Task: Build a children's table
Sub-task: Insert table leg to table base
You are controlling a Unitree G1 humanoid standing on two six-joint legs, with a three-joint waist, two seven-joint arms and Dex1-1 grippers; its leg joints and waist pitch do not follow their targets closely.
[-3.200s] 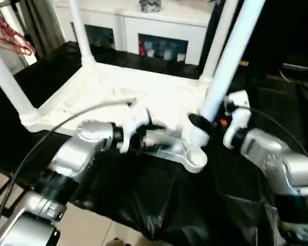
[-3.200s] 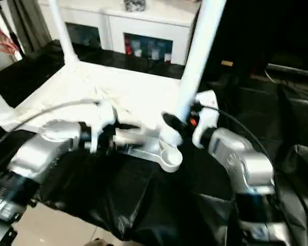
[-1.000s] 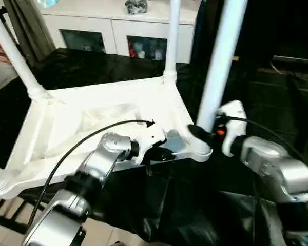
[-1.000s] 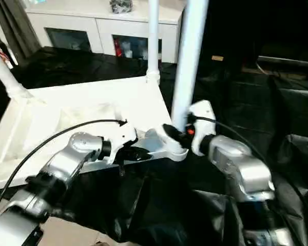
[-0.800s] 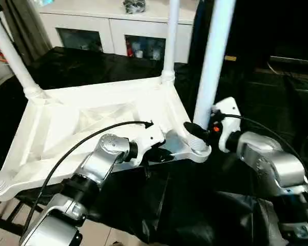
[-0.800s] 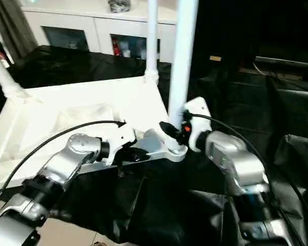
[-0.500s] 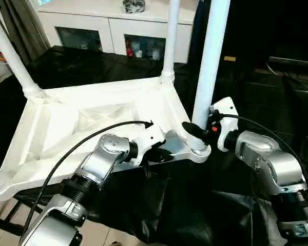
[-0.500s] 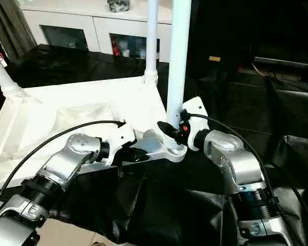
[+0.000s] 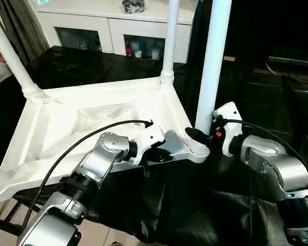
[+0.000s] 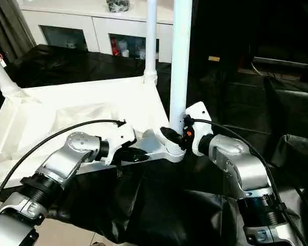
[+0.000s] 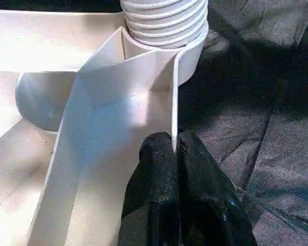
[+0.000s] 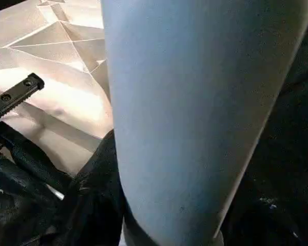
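A: Four legs, and the last one point(image 9: 211, 61) is the step we're on. The children's table point(image 9: 92, 123) lies upside down on the black-covered bench point(image 9: 231, 169), ribbed underside up. This leg stands upright in the near corner socket point(image 9: 199, 151), nearest our right side. The leg at the far corner point(image 9: 168, 46) and the one at the left point(image 9: 13, 61) already stand in their sockets.

B: Hands?

A: Our left hand point(image 11: 174, 154) has its fingers pressed together on the thin rim wall of the tabletop, just beside that socket, pinching the rim to hold the top steady. Our right hand point(image 9: 197, 137) is wrapped low around the leg, just above the socket, fingers closed on the tube.

B: Seated or not?

A: We can't tell for sure. The left wrist view shows a ribbed, threaded-looking collar point(image 11: 167, 20) sitting at the socket mouth, so we judge it's partly in, not home.

B: Next move?

A: We'd say drive the leg down, or twist it if that's a thread, keeping it plumb so it doesn't bind. Left hand has to hold the rim against that force, since the corner hangs close to the bench edge. Then release the leg and check it stands on its own.
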